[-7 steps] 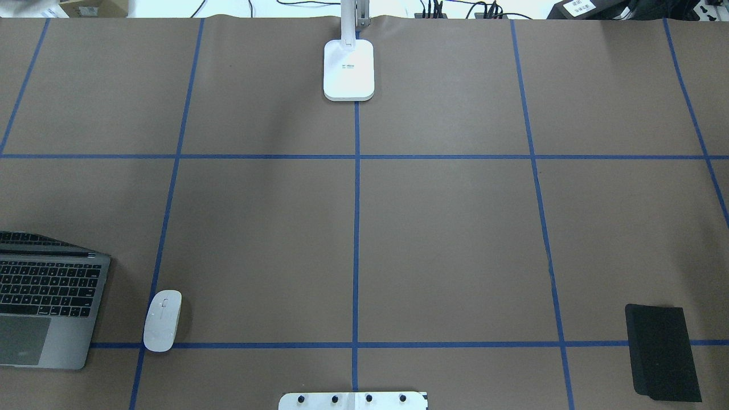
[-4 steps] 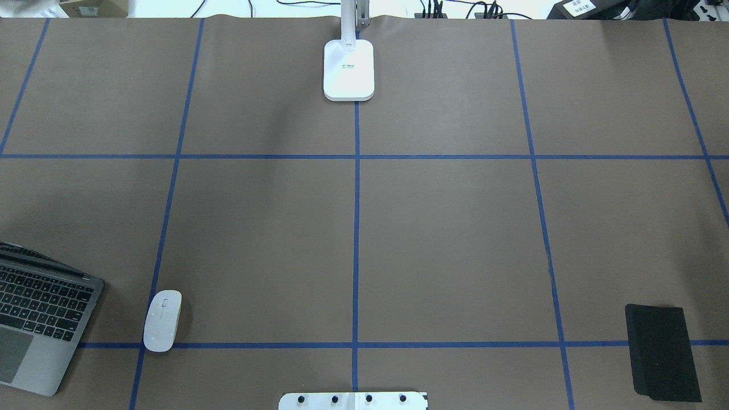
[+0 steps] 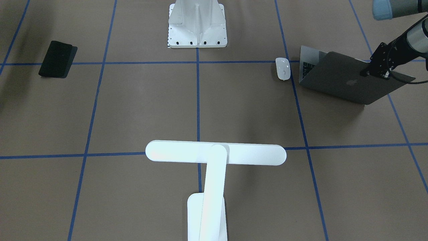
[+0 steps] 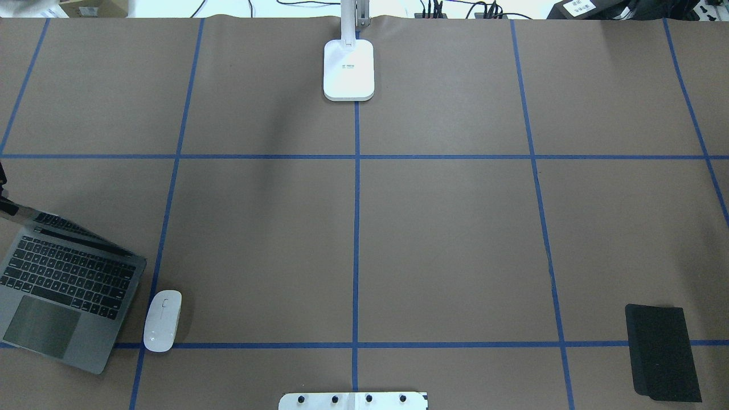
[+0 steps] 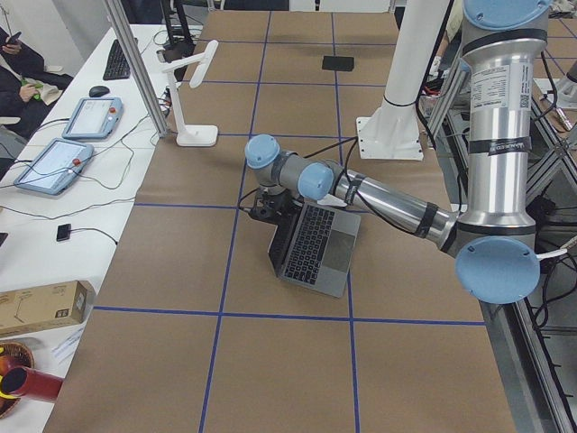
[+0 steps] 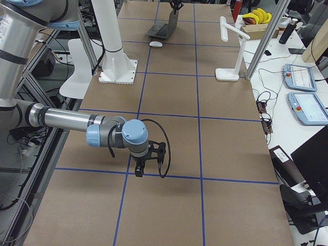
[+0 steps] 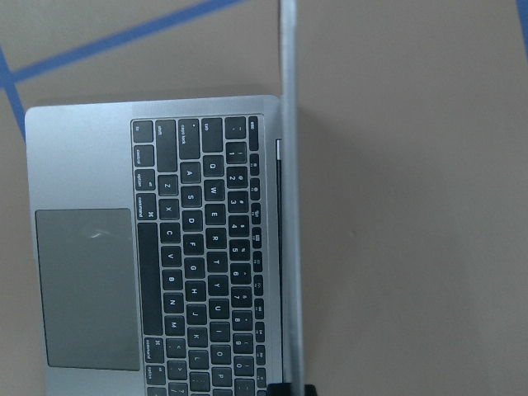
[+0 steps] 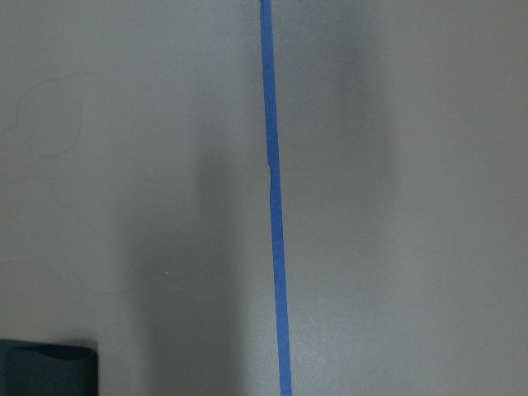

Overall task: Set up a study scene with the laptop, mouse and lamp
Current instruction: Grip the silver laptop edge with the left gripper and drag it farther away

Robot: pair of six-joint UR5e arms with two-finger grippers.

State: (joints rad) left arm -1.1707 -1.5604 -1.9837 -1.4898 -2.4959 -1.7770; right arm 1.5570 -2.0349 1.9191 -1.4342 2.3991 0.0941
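The space-grey laptop (image 4: 62,296) stands open at the table's near left, its lid (image 3: 344,80) tilted back with the apple logo facing away from me. My left gripper (image 3: 376,73) is shut on the lid's top edge; in the left wrist view the lid (image 7: 289,206) shows edge-on over the keyboard. The white mouse (image 4: 162,320) lies just right of the laptop's corner. The white T-shaped lamp (image 3: 215,154) stands at the far middle, and its base (image 4: 348,68) sits on the centre line. My right gripper (image 6: 146,166) hovers over bare table at the right; it is wide open.
A black mouse pad (image 4: 663,353) lies at the near right. The white ribbed pedestal (image 3: 197,23) stands at the near middle edge. Blue tape lines divide the brown table (image 4: 444,245) into squares. Operator desks with tablets (image 5: 54,162) run along the far side.
The laptop has turned and slid to the right into fuller view, and now sits close to the mouse. The mouse, lamp and mouse pad have not moved.
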